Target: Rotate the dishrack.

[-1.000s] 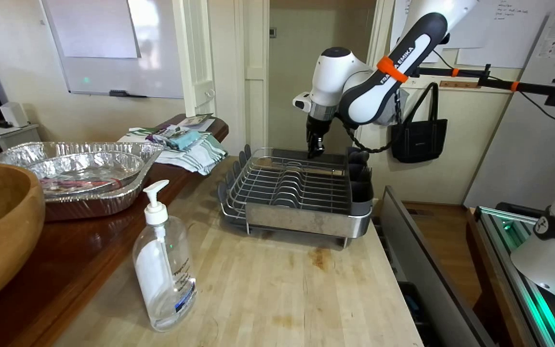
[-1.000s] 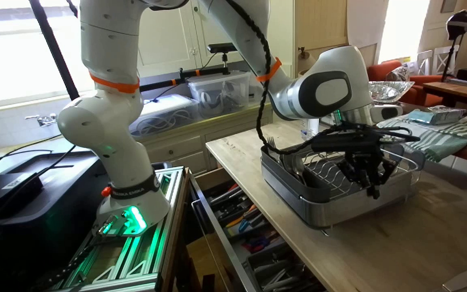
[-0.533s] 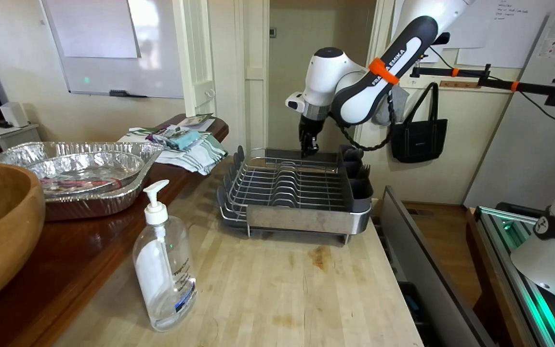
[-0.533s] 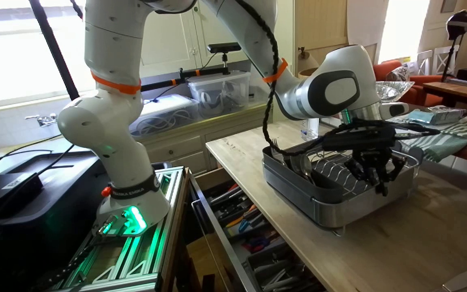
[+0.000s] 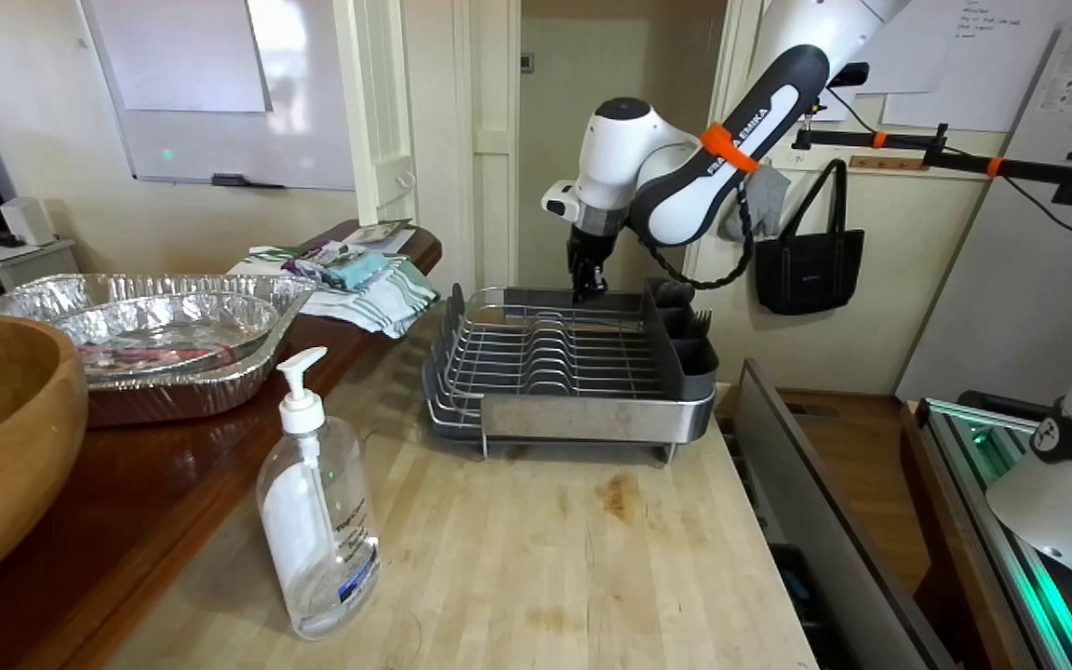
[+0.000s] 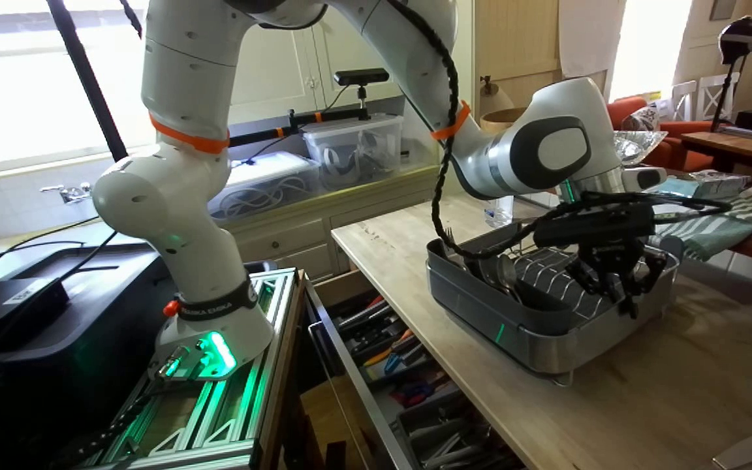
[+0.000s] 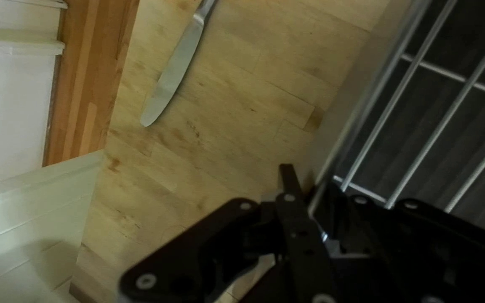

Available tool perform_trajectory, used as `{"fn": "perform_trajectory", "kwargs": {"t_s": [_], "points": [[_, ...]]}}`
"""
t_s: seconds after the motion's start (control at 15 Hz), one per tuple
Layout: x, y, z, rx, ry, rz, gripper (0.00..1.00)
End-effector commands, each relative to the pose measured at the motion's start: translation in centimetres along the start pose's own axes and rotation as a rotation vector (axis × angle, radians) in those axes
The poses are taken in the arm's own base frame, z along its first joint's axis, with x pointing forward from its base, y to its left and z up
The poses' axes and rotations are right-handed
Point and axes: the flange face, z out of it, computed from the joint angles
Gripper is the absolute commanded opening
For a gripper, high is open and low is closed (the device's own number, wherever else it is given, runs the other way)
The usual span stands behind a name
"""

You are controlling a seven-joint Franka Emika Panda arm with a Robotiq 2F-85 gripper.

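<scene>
Over a butcher-block desk [image 5: 517,568] extends a single Franka arm [image 6: 395,52], mounted on the side where a long drawer [image 5: 838,502] is pulled out. Near that edge of the desk stands the dishrack [image 5: 582,419], upright, its cutlery caddy [image 5: 696,377] on the drawer side and roughly in line with the edge. The long axis runs across the desk, away from the drawer edge. A clear pump bottle [image 5: 322,530] stands well apart from it, across the dishrack from where it is gripped. The jaws stand narrow, clasped on the rim of the steel wall [image 7: 357,99] farther from that bottle, one half outside the wall and one inside, about midway along it. So everything else of the dishrack lies to one side of the grip, towards the bottle, and the turn probably hinges on that: a sweep along the wall should swing the dishrack round, I judge, whereas a straight pull would mostly slide it. The caddy, so close to the edge, may come to overhang. Past the held wall, and not touching it, a table knife [image 7: 175,75] lies loose on the desk.
</scene>
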Motion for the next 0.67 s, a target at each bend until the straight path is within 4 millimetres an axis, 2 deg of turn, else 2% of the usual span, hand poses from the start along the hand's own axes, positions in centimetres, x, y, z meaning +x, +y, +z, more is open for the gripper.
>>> {"fn": "perform_trajectory", "kwargs": {"t_s": [0.0,0.13,0.2,0.27,0.6], "points": [[-0.8,1.5,0.5,-0.061,-0.075,-0.124,0.03],[-0.8,1.8,0.1,-0.074,-0.07,-0.13,0.04],[-0.9,1.8,0.0,-0.077,-0.068,-0.133,0.09],[-1.0,1.9,0.0,-0.083,-0.07,-0.138,0.03],[-1.5,1.5,1.1,-0.077,-0.067,-0.106,0.03]]}}
